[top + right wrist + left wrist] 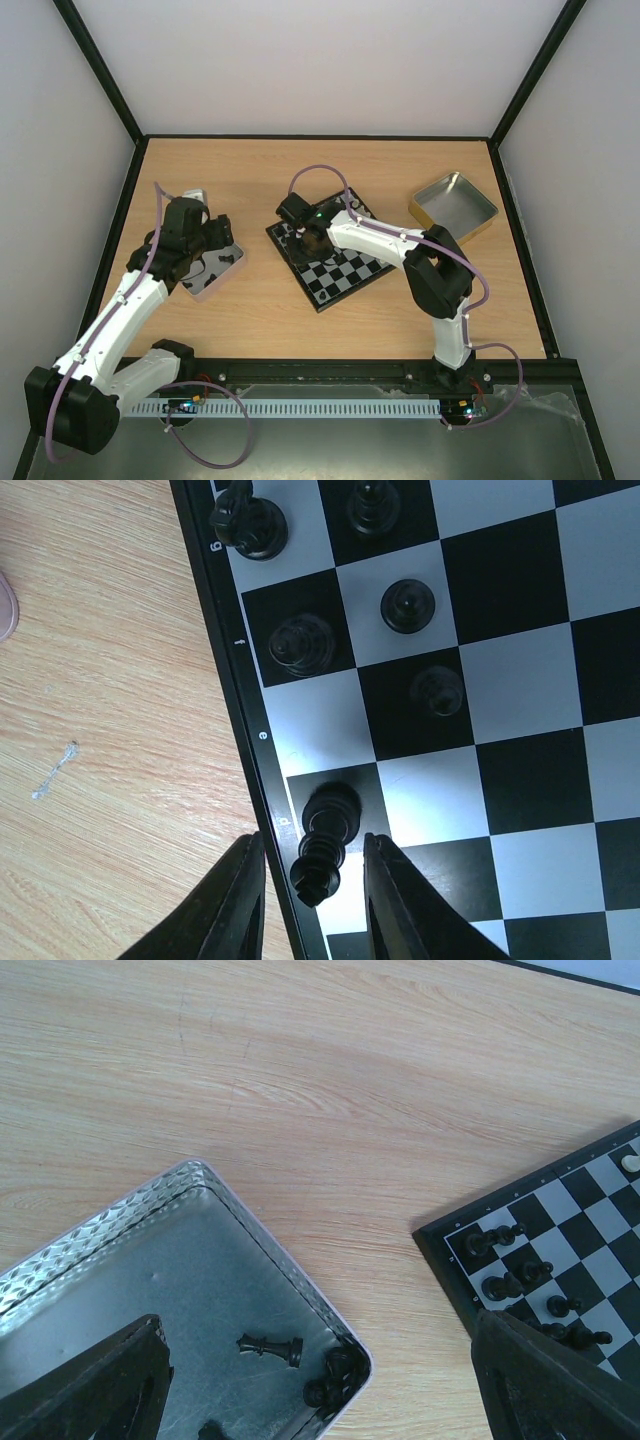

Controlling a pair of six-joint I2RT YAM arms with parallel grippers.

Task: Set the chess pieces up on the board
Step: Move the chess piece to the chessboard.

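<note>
Top view: the left gripper (205, 243) hangs over a silver tin (222, 272) left of centre. The right gripper (303, 225) reaches onto the upper left corner of the chessboard (345, 275), which lies askew in the middle of the counter (250, 330). A gold tin (455, 205) sits well apart at upper right

Left wrist view: the jaws are spread wide and empty above the tin's corner. There a lone black piece (270, 1345) lies on its side, with a small heap of black pieces (333, 1375) against the wall at lower centre. Standing black pieces (510, 1280) line the board's edge at right

Right wrist view: a tall black piece (325, 845) stands on the dark edge square marked d, bottom centre. The jaws are narrowly parted either side of it, and a sliver of board shows on its left, so it appears to stand free. Other black pieces (302, 645) stand higher in the frame

The clean finish looks like a straight vertical lift with no sideways drift, so neither finger brushes the piece. The left gripper would do best closing across the lone piece, clear of the tin wall
</note>
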